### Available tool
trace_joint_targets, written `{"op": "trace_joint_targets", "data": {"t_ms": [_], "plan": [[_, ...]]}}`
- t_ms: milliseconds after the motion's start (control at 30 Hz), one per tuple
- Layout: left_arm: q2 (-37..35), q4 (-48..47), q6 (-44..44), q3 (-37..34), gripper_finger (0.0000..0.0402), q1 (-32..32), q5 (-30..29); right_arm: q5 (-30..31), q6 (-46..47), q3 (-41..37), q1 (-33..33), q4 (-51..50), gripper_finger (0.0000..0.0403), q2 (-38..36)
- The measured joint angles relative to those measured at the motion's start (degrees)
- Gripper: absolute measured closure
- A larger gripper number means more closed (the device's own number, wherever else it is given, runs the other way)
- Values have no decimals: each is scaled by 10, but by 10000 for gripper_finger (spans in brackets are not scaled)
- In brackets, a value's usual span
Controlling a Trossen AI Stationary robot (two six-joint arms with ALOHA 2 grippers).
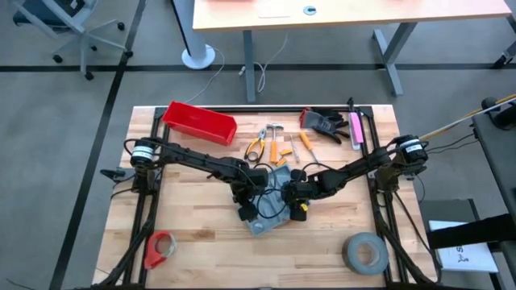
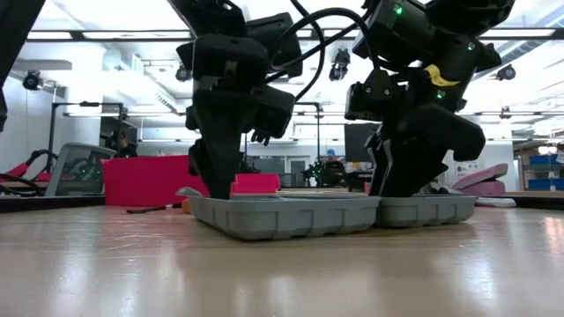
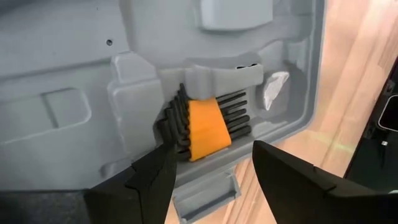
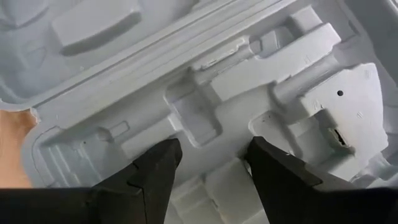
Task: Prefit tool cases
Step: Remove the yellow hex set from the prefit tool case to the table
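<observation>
1. From above, the open tool case (image 1: 270,211) was seen on the table (image 1: 201,242), with both arms met over it and hand tools (image 1: 278,145) laid just beyond.
2. At table height, the left gripper (image 2: 220,180) and right gripper (image 2: 401,180) were lowered into the case.
3. In the left wrist view, parted fingers (image 3: 155,180) were held over an orange hex-key set (image 3: 208,127), nothing grasped.
4. In the right wrist view, spread fingers (image 4: 158,168) were held empty above moulded recesses (image 4: 199,118).
5. The case was judged light, stiff and slippery, best taken by its rim.

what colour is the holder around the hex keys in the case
Orange, on the hex key holder seated in the tool case; clearest in the left wrist view.
</observation>
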Motion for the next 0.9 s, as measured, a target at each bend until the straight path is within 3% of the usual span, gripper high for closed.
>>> {"op": "trace_joint_targets", "data": {"t_ms": [667,900], "plan": [[8,-28,1,-2,188,7,-3,1,-4,0,-2,1,220,0],[22,0,-4,-2,181,1,37,-2,-5,0,-3,0,220,0]]}}
